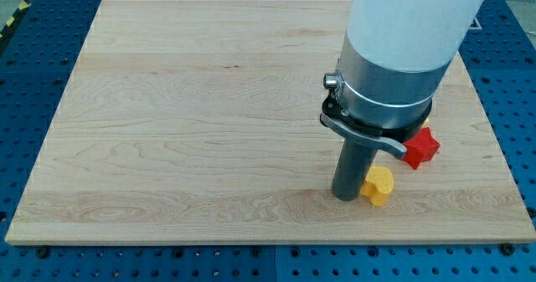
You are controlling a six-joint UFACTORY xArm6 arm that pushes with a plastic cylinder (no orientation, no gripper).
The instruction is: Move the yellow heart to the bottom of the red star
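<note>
The yellow heart (378,185) lies on the wooden board (184,123) near the view's bottom right. The red star (421,146) sits just above and to the right of it, partly hidden behind the arm's grey body. My tip (347,196) stands on the board right against the heart's left side. The heart is below and a little left of the star, with a small gap between them.
The arm's wide white and grey body (402,39) hangs over the board's upper right and hides what lies under it. The board's right edge (502,156) is close to the star. A blue perforated table (25,81) surrounds the board.
</note>
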